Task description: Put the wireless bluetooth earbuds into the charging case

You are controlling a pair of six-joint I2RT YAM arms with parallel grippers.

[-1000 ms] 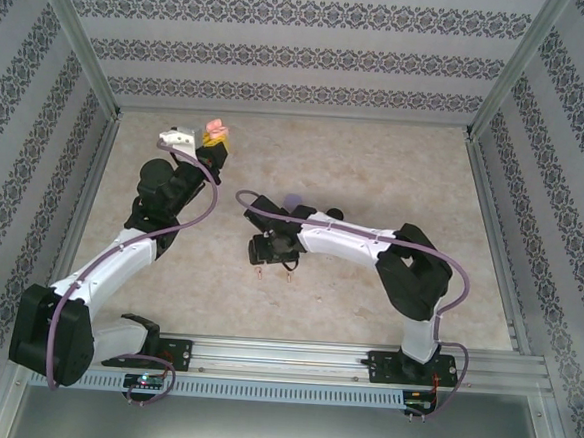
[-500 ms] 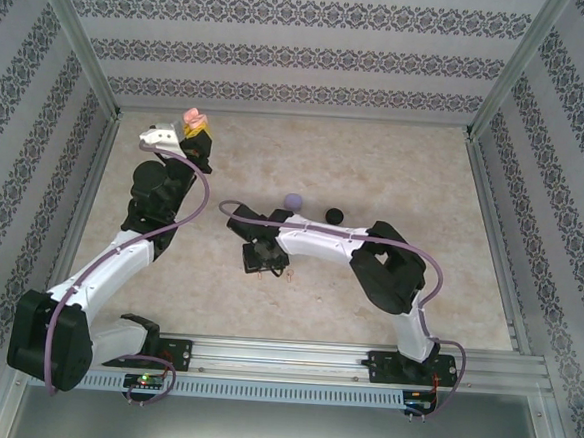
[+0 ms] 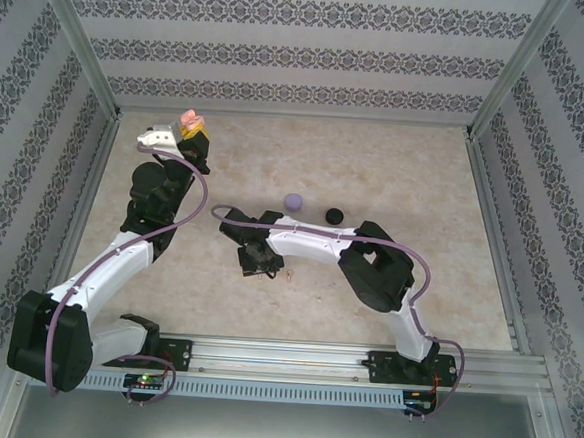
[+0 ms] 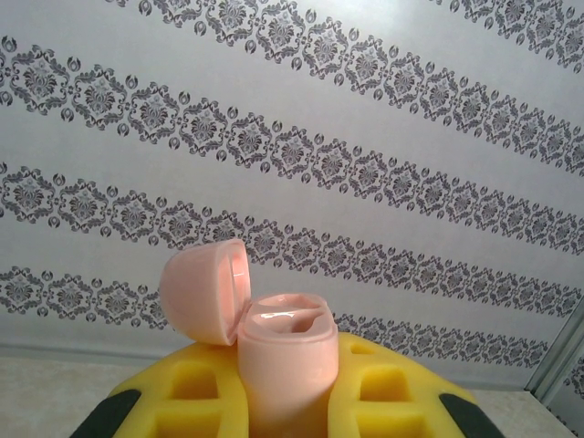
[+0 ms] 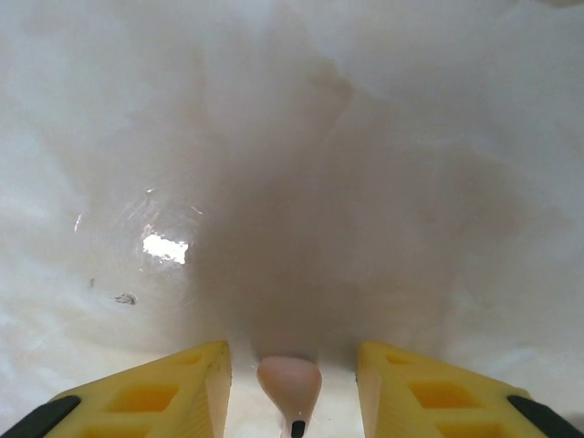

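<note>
Pickup step: a pinkish-tan stemmed earbud (image 5: 289, 383) is straddled by the released right pincer (image 5: 292, 351) — closure is needed next; an open pink round case (image 4: 278, 351) is grasped by the left pincer (image 4: 287, 397).

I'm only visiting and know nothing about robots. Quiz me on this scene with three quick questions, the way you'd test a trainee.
1. True or false: the pink case held by the left gripper has its lid shut.
2. What lies between the fingers of the right gripper? A) a coin B) a pinkish earbud C) a screw
3. Fill in: the round case on the table beside the black case is coloured ____.

Key: 1 false, the lid stands open. 2 B. 3 purple.
</note>
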